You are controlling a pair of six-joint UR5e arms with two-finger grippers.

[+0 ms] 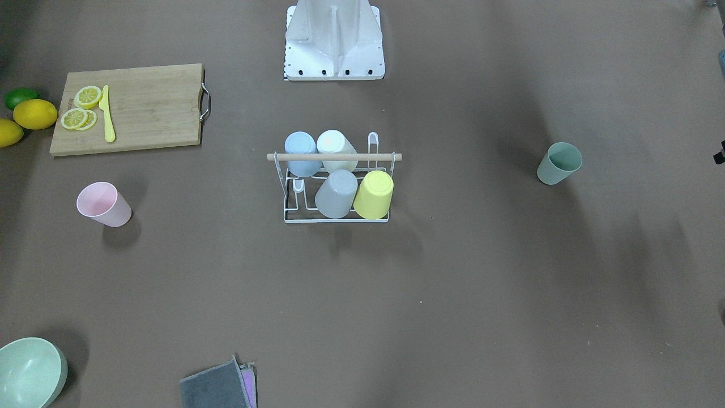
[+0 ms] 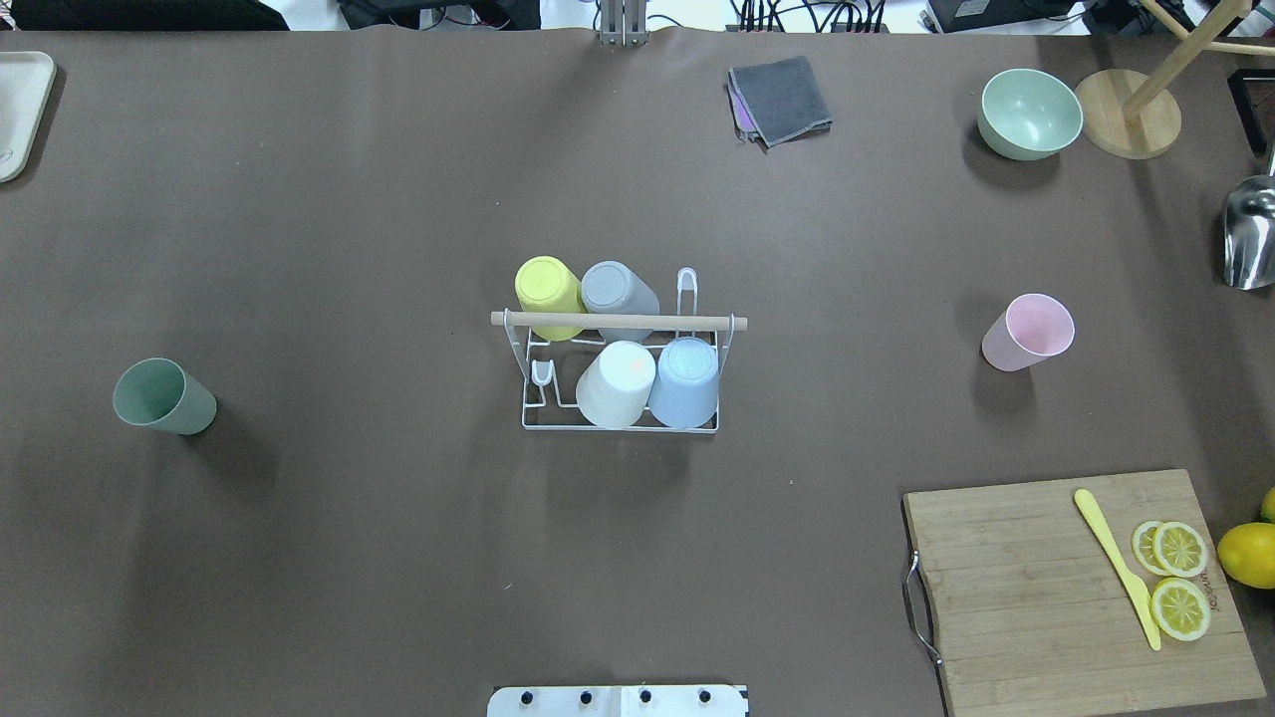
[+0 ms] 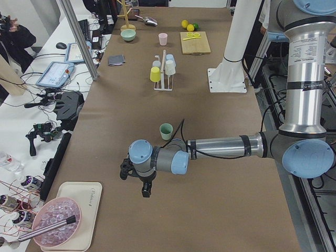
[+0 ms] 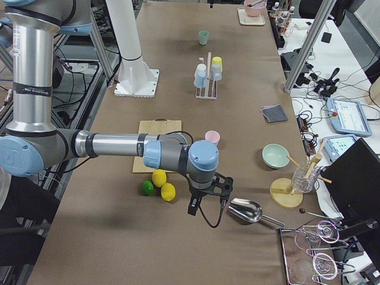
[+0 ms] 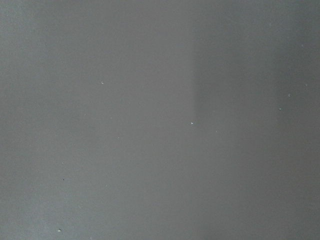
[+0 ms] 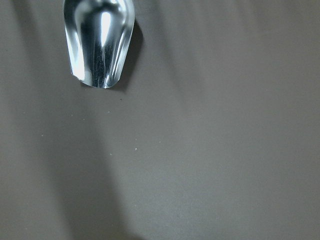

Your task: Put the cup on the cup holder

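The white wire cup holder [image 2: 618,321] with a wooden rod handle stands mid-table and carries a yellow, a grey, a white and a blue cup upside down; it also shows in the front view [image 1: 334,157]. A green cup [image 2: 163,396] stands upright on the robot's left side. A pink cup [image 2: 1029,332] stands upright on its right side. My left gripper [image 3: 136,182] shows only in the exterior left view, past the green cup [image 3: 166,130]; it is open. My right gripper [image 4: 205,208] shows only in the exterior right view, beside a metal scoop; it is open too.
A cutting board [image 2: 1076,588] with lemon slices and a yellow knife lies at front right, with lemons [image 2: 1247,554] beside it. A metal scoop [image 2: 1250,234], a green bowl [image 2: 1029,113], a wooden stand [image 2: 1129,125] and a grey cloth [image 2: 782,98] lie far right. A tray [image 2: 22,110] sits far left.
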